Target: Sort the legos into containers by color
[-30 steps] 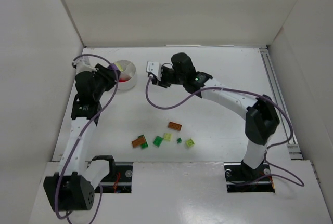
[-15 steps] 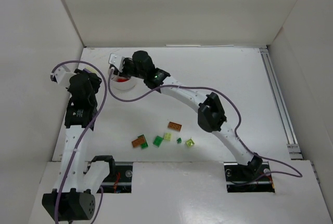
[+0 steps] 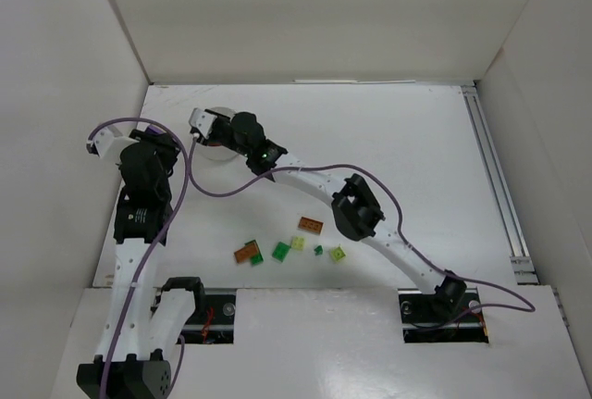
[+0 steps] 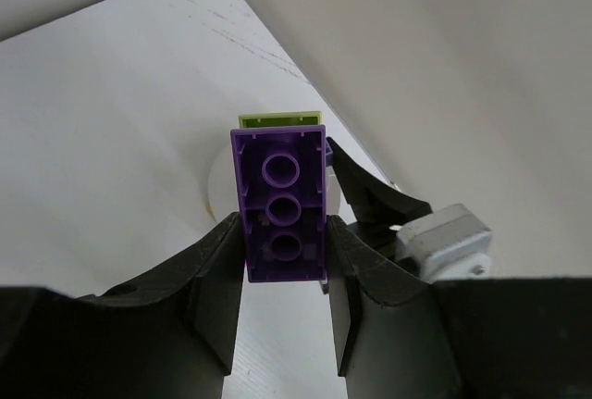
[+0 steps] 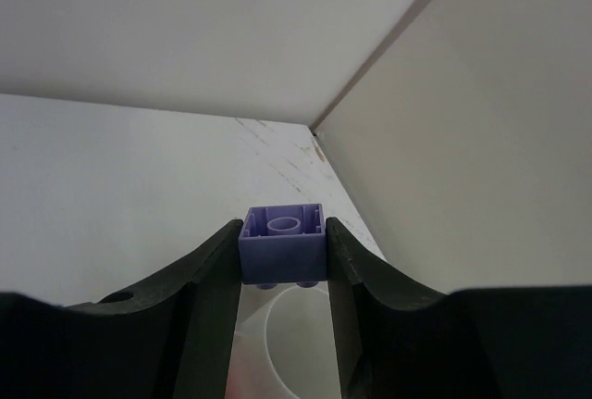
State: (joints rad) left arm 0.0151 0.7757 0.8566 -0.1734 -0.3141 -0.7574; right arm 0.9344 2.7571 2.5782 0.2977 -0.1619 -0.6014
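My left gripper (image 4: 284, 232) is shut on a purple lego (image 4: 279, 205) held underside up; a yellow-green piece (image 4: 277, 119) shows just past its far end. It hangs left of the white dish (image 3: 215, 147), apart from it (image 3: 166, 143). My right gripper (image 5: 282, 251) is shut on a lilac square lego (image 5: 282, 243) directly above the dish rim (image 5: 277, 343). From above, that gripper (image 3: 211, 132) covers most of the dish. Loose legos lie near the front: orange (image 3: 311, 225), orange-brown (image 3: 246, 253), green (image 3: 280, 251), yellow-green (image 3: 339, 254).
The dish sits close to the back left corner, with the left wall (image 3: 102, 66) and back wall (image 3: 314, 19) near. The right arm (image 3: 356, 209) stretches diagonally over the table. A rail (image 3: 490, 177) runs along the right edge. My right gripper's fingers (image 4: 370, 200) show right of the purple lego.
The right arm swung left from the back middle to over the dish, carrying the lilac lego. The left arm drew back left from the dish, still holding the purple one.
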